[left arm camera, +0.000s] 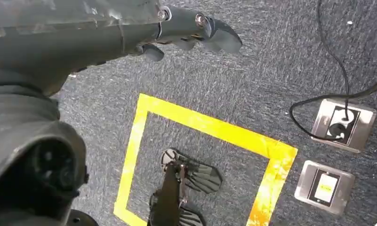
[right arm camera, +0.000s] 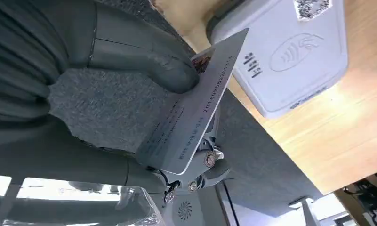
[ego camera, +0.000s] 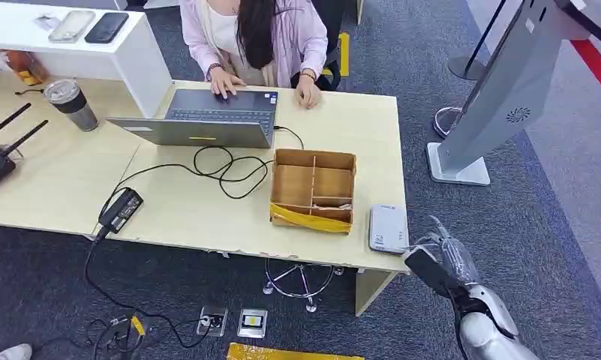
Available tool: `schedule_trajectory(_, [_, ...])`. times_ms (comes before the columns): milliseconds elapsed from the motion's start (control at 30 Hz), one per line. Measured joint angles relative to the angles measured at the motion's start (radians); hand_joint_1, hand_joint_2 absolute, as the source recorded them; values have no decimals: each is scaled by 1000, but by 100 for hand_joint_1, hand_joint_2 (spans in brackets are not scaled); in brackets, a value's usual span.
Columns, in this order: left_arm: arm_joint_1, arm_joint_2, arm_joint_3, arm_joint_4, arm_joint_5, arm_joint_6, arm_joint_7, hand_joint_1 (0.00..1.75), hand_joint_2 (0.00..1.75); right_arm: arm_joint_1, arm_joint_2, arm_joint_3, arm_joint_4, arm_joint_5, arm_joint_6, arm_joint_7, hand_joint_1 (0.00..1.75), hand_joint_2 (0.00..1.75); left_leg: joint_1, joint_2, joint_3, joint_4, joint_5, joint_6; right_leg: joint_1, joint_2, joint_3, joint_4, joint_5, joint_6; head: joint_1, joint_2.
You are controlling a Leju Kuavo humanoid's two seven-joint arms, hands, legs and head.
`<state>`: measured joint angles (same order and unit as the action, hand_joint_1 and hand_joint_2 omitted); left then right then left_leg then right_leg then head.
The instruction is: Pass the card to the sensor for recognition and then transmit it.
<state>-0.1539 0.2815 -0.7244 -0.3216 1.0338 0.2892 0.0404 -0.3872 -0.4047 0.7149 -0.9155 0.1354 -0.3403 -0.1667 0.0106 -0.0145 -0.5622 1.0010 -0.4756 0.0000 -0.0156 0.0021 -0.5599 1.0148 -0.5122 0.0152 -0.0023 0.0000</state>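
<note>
The card (right arm camera: pixel 191 113) is pale grey, printed with rows of small dark text and a number, a colour patch at one corner. In the head view it sits at lower right, just off the bench (ego camera: pixel 207 217) corner near the white sensor (ego camera: pixel 388 229). The right hand (ego camera: pixel 440 262) pinches it, thumb (right arm camera: pixel 148 56) pressed on its face. The left hand (left arm camera: pixel 196 28) hangs over carpet, fingers open, holding nothing.

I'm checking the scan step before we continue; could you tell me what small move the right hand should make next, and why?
Probably bring the right hand left so the card it holds comes over the sensor; the card is off the desk edge, not yet above the reader.
</note>
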Motion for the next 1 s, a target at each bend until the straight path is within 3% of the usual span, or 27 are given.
schedule_trajectory(500, [1,20,-16,-16,0,-25,8,0,0,13,-54,10,-63,22,-8,17,175,175,0,0,0,0,0,0,0,0,0,0,0,0,0,0])
schedule_trajectory(733, [0,34,-31,-17,-4,-71,-3,0,0,-53,-92,-5,-135,88,44,65,175,175,0,0,0,0,0,0,0,0,0,0,0,0,0,0])
schedule_trajectory(1000, [-4,41,-49,-14,-27,-120,-35,0,0,-86,-60,-6,-158,170,92,58,175,175,0,0,0,0,0,0,0,0,0,0,0,0,0,0])
